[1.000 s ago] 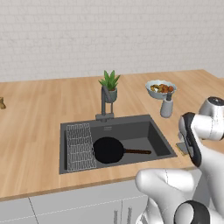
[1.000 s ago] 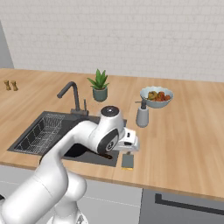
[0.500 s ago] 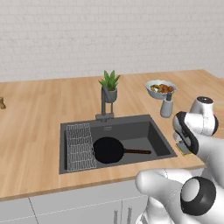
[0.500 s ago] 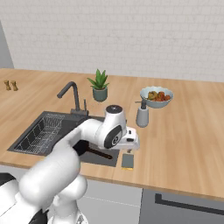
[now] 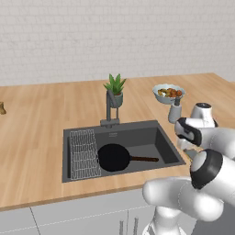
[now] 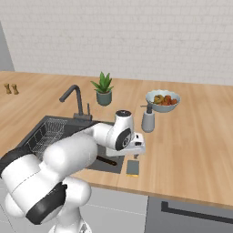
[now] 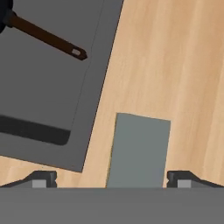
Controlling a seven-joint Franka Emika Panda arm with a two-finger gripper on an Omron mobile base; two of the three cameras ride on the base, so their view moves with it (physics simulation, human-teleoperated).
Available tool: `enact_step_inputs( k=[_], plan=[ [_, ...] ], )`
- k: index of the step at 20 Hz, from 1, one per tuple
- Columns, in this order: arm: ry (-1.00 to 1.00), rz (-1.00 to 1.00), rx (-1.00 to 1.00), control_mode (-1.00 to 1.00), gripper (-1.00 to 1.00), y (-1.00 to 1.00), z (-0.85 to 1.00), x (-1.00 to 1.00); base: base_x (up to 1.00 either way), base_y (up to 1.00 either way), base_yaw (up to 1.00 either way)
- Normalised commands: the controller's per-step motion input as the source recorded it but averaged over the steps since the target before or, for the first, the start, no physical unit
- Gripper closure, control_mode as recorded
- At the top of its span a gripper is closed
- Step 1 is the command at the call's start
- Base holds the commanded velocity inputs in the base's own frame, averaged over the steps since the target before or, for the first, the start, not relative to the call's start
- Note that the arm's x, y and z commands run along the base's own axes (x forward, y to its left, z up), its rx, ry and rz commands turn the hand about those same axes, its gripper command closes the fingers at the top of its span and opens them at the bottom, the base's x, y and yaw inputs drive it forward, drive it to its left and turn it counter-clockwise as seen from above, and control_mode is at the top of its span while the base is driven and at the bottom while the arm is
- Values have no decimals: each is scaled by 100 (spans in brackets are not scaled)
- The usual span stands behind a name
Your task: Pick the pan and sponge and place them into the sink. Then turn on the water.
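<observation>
Black pan (image 5: pixel 114 157) lies in the sink (image 5: pixel 167 146); the spread tool (image 7: pixel 112 179) hovers over the sponge (image 7: pixel 139 148) on the bench (image 6: pixel 195 150).

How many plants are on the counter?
1. A small green potted plant stands on the wooden counter just behind the sink, right by the faucet. More could be hidden behind the robot arm.

Wooden desk (image 5: pixel 41 137) under a white brick wall (image 6: pixel 136 36). Small potted plant (image 6: pixel 103 90) upright near the back. Pale bowl of food (image 6: pixel 162 100) to its right, well apart. Grey soap dispenser (image 6: pixel 148 119) upright just in front of the bowl. Two small brown shakers (image 6: pixel 11 88) side by side at the far left. Pale cabinet fronts (image 5: pixel 69 220) below the desk edge.
</observation>
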Motion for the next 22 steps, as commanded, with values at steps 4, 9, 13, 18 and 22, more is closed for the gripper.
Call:
enact_step_inputs(
  k=[4,9,13,18,22],
  plan=[
    [13,0,4,-100,-100,-33,-37,23,0,0,0],
    [2,0,5,-100,-100,-40,-26,4,0,0,0],
    [0,-2,3,-100,-100,-8,-24,-1,0,0,0],
    [0,-3,2,-100,-100,0,-27,-3,0,0,0],
    [0,-4,4,-100,-100,0,-19,-1,0,0,0]
  ],
)
